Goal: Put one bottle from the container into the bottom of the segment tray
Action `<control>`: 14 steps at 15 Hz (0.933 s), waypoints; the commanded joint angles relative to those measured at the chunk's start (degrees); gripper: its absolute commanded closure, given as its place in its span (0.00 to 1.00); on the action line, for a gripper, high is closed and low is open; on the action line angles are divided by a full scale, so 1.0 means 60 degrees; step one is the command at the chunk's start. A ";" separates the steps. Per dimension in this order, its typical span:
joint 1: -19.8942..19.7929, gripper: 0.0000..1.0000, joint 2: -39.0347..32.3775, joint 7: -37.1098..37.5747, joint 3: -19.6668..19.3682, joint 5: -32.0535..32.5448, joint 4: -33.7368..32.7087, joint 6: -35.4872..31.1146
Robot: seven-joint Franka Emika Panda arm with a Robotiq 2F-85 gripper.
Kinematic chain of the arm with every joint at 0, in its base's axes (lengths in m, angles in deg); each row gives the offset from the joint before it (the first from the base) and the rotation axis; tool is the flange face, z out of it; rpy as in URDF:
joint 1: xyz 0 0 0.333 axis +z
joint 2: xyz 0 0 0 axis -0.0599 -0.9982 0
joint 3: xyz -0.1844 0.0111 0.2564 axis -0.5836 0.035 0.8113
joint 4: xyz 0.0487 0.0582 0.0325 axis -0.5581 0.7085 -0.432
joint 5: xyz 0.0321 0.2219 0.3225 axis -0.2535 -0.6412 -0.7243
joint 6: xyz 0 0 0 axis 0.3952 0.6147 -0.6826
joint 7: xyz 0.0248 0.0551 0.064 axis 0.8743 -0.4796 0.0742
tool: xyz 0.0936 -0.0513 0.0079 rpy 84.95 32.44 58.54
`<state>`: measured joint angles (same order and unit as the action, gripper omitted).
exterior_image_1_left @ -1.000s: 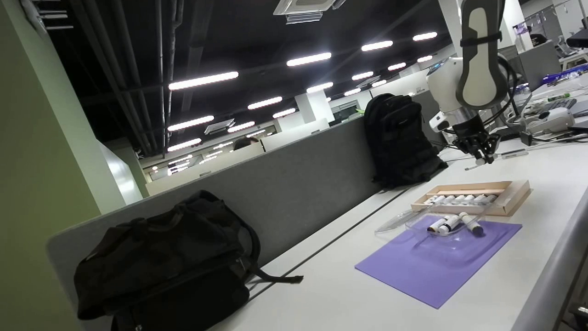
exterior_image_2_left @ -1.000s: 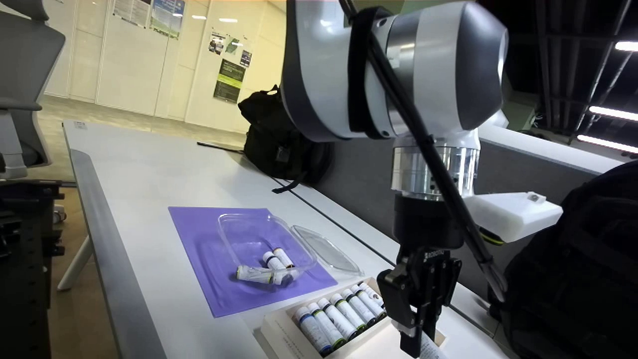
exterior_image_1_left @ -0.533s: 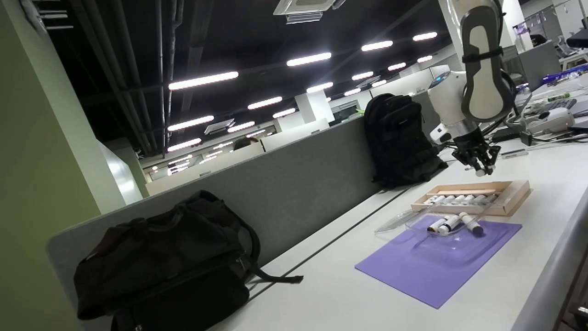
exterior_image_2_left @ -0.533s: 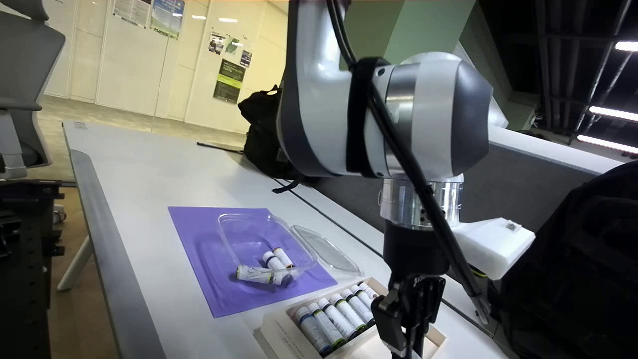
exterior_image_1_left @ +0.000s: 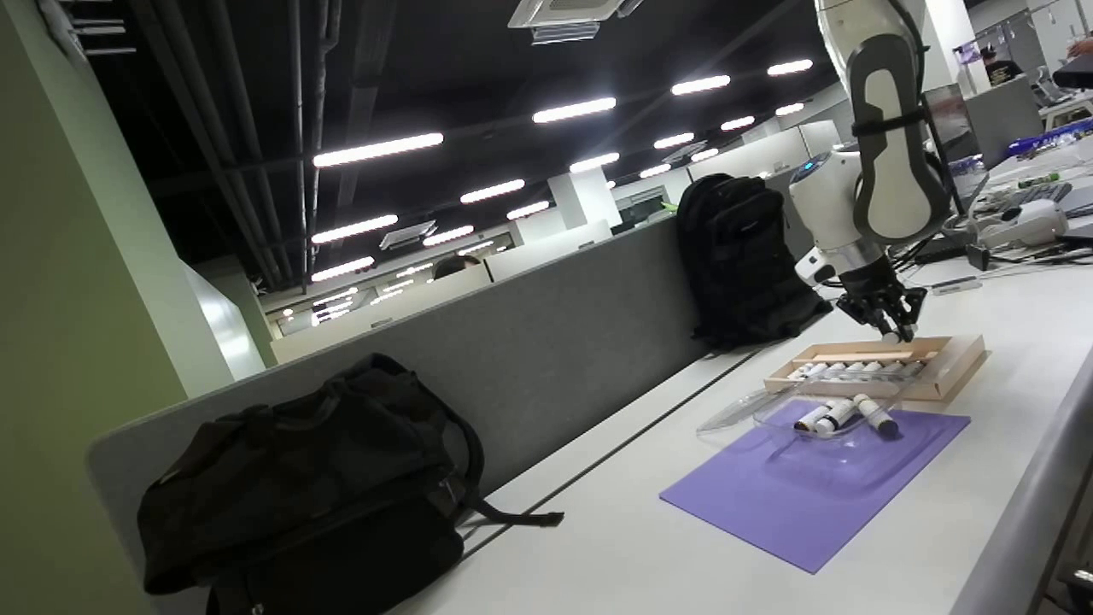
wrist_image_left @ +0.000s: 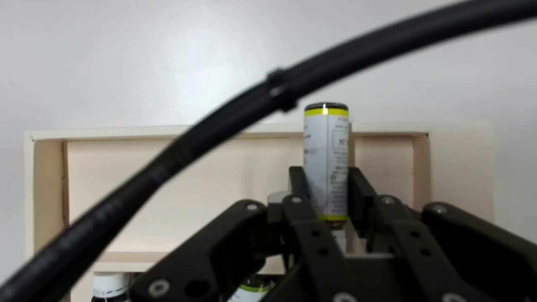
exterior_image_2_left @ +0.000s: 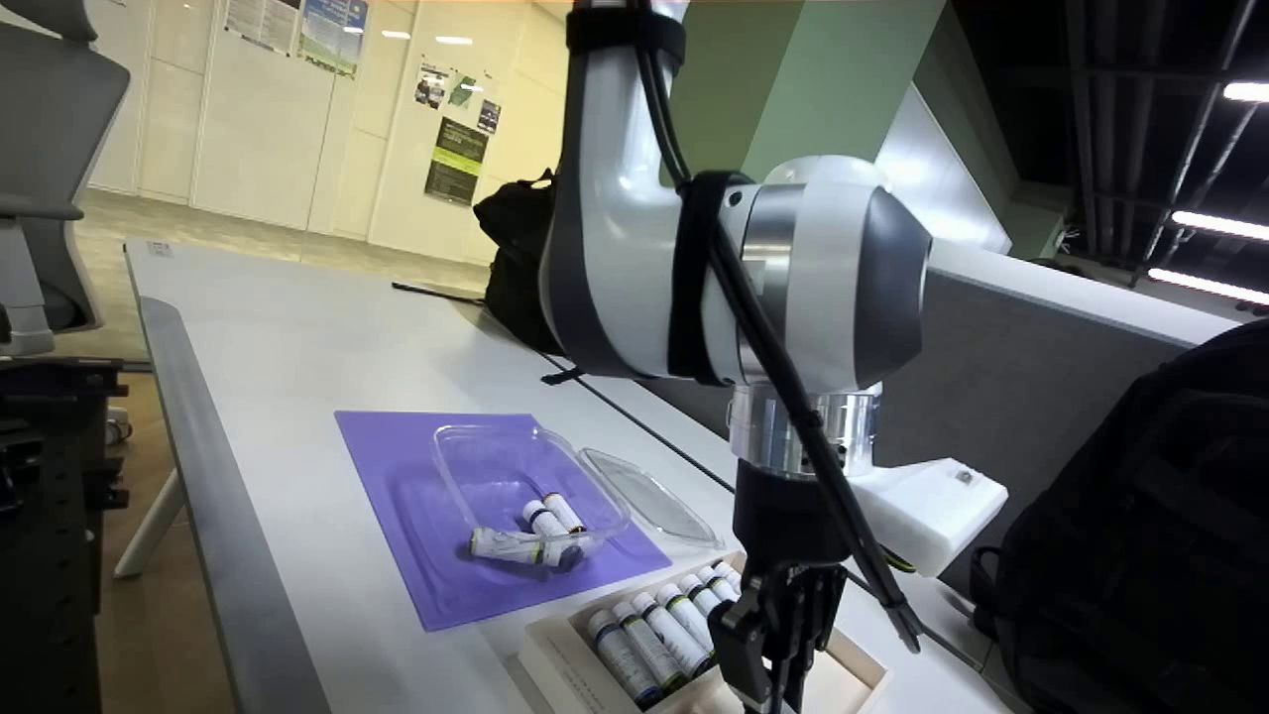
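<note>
One bottle (wrist_image_left: 326, 163), pinched in tool (wrist_image_left: 327, 184), over segment tray (wrist_image_left: 209, 184)

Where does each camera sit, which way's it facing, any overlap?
Wrist view: above the black gripper, facing down at the light tan rectangular segment tray; gripper shows, holding a white cylindrical bottle.
In an exterior view: beyond the flat purple mat, facing back toward the white-grey arm and gripper, upper right.
In an exterior view: near the arm, facing down the long white table; arm large, gripper cut off at bottom.
Both exterior views share mat, tray and clear plastic container, from roughly opposite ends.
</note>
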<state>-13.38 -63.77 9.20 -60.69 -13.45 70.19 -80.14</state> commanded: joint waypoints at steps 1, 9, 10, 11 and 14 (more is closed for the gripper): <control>0.0081 0.93 -0.0116 0.0203 0.0181 -0.0289 -0.0227 0.0366; 0.0364 0.93 -0.0214 0.0257 0.0246 -0.0826 -0.0378 0.1011; 0.0385 0.93 -0.0221 0.0259 0.0231 -0.0831 -0.0385 0.1051; 0.0387 0.93 -0.0226 0.0263 0.0229 -0.0837 -0.0392 0.1052; 0.0339 0.93 -0.0265 0.0202 0.0260 -0.0887 -0.0419 0.1083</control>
<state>-11.55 -64.61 9.38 -59.12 -18.08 69.17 -74.90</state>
